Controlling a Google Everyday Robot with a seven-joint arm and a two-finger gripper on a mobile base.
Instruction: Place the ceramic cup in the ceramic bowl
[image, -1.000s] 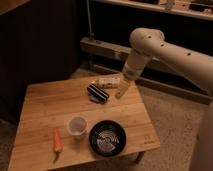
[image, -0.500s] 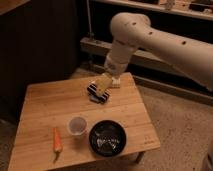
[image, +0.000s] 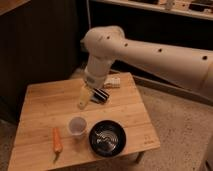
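Note:
The ceramic cup (image: 76, 126) is small, white and handleless, and stands upright on the wooden table (image: 40, 105) near its front. The ceramic bowl (image: 107, 138) is wide, black and glossy with pale rings inside. It sits just right of the cup, close to the front edge. My gripper (image: 82, 101) hangs down from the big white arm (image: 150, 52) over the middle of the table. It is high above and behind the cup and holds nothing that I can see.
An orange carrot (image: 57, 140) lies left of the cup. A black striped packet (image: 100, 95) and a pale packet (image: 113, 82) lie at the back of the table, right of the gripper. Dark cabinets stand behind, with speckled floor to the right.
The arm has swung left and forward. The gripper has moved from the back right of the table to over its middle, closer to the cup. The objects have not moved.

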